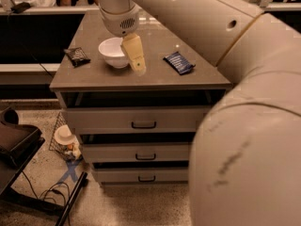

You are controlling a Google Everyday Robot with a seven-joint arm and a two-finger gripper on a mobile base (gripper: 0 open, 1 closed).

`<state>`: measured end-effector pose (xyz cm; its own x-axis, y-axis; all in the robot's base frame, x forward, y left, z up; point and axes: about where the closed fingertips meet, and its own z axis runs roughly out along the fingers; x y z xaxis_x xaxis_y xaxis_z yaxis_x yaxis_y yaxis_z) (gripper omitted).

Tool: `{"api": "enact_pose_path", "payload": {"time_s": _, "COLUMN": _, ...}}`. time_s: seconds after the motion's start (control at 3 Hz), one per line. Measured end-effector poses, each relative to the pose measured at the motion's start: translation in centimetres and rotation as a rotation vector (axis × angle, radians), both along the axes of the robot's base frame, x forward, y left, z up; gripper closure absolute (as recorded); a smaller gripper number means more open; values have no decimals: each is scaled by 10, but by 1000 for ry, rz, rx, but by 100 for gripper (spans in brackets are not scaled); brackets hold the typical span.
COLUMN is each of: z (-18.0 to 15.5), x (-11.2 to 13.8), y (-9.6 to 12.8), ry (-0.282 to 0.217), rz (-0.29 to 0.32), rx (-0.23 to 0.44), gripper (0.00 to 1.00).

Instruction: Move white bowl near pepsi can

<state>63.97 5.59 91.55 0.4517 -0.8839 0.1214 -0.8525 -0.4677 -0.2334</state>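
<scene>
The white bowl [112, 51] stands upright on the left middle of the grey cabinet top [141, 81]. My gripper [137, 66] hangs down from the arm's wrist just right of the bowl, at its right rim, close above the cabinet top. The pepsi can is hidden behind my wrist and arm at the back of the cabinet top.
A flat dark-blue snack packet [178, 62] lies right of the gripper. A black packet [77, 55] lies left of the bowl. My arm [244, 126] fills the right side of the view. Below are three drawers [143, 125]; a floor basket [65, 142] and cables lie at left.
</scene>
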Motion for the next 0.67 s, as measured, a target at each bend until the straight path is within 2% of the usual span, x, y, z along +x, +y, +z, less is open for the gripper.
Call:
{"api": "enact_pose_path", "payload": {"time_s": 0.33, "z": -21, "x": 20, "y": 14, "ry": 46, "rz": 22, "rx": 18, "gripper": 0}}
{"api": "enact_pose_path", "payload": {"time_s": 0.67, "z": -35, "x": 28, "y": 20, "ry": 78, "rz": 25, "rx": 29, "gripper": 0}}
